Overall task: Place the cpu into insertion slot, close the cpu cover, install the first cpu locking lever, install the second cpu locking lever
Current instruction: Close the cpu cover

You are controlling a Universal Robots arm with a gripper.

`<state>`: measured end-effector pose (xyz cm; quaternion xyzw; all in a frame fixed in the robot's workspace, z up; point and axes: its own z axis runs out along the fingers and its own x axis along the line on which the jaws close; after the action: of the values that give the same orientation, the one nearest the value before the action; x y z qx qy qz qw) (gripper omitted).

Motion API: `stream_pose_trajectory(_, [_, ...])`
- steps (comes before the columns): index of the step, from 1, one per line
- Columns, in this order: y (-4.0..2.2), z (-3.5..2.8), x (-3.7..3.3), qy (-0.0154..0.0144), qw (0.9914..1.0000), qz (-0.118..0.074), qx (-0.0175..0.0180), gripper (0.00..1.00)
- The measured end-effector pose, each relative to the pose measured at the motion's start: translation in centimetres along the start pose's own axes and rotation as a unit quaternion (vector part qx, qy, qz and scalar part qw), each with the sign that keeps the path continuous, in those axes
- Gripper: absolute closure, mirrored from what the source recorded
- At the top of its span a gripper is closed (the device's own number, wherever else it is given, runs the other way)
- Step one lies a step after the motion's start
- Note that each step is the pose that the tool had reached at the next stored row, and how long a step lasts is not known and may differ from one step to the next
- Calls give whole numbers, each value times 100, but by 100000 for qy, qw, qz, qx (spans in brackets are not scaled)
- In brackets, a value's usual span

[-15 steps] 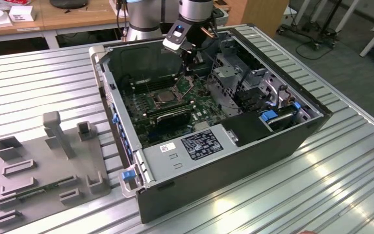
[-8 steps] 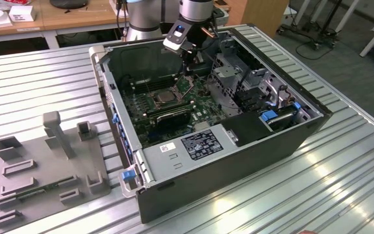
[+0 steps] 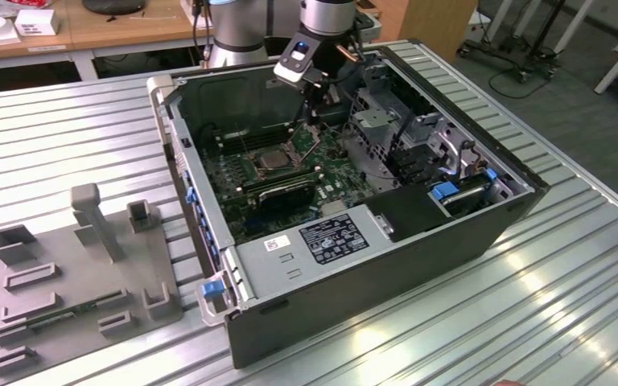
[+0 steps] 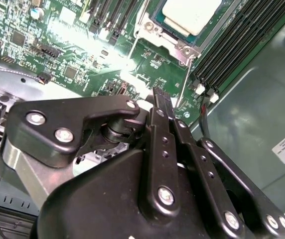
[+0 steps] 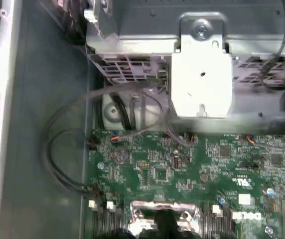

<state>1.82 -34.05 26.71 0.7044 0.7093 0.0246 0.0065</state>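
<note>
Inside the open case [image 3: 395, 265], the silvery square cpu [image 4: 190, 15] lies seated; fingers [image 4: 158, 124] seemingly pinched together.

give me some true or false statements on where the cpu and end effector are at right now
1. The cpu lies in the insertion slot. True.
2. The end effector holds the cpu. False: it hangs over the green motherboard beside the slot, apart from the cpu.
3. The computer case rests on a wooden table. False: it rests on a ribbed metal table.
4. A grey fixture sits on the table at the exterior view's left of the case. True.
</note>
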Motion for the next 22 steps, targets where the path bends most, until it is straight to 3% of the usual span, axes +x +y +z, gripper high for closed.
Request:
stream_pose_trajectory(7, [60,6,0,-1,100000,-3,-2,89])
stream_pose_trajectory(16, [74,6,-1,-2,100000,-9,-1,89])
stream_pose_trajectory(22, [130,12,-1,-4,100000,-1,2,89])
